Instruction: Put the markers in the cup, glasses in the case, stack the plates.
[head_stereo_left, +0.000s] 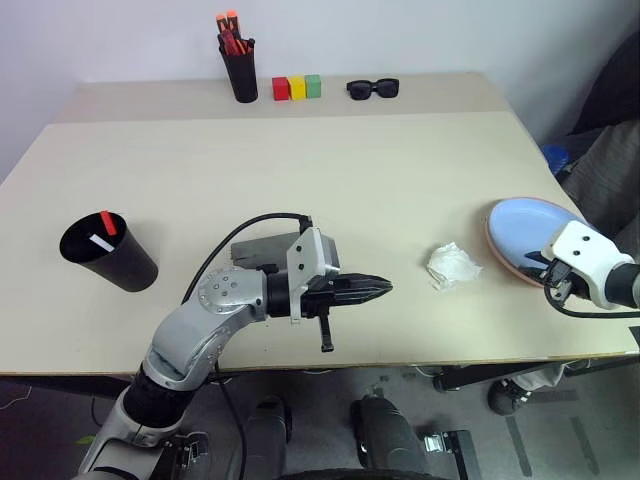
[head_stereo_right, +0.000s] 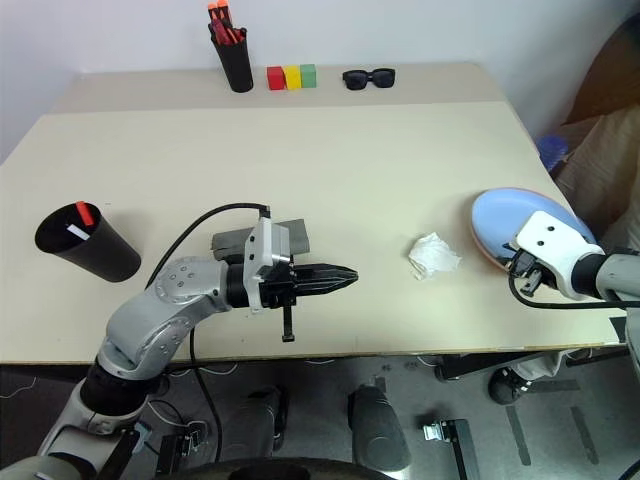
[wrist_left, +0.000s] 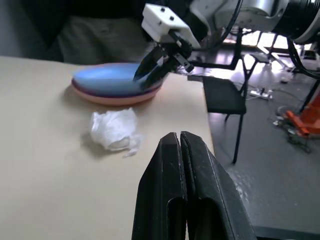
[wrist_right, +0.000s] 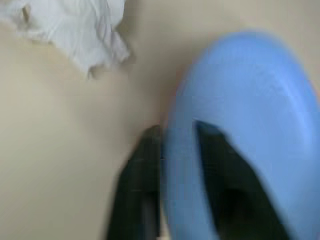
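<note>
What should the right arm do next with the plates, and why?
Probably draw the right gripper back off the blue plate. That plate already lies on the pink plate, so the stack looks done, and the fingers stand apart astride its rim. The markers already stand in the cup.

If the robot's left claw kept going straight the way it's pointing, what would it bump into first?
Probably the right claw. The left claw is shut and points level across the table toward it, with the stacked plates below. It should pass to the right of the tissue; height is hard to judge.
</note>
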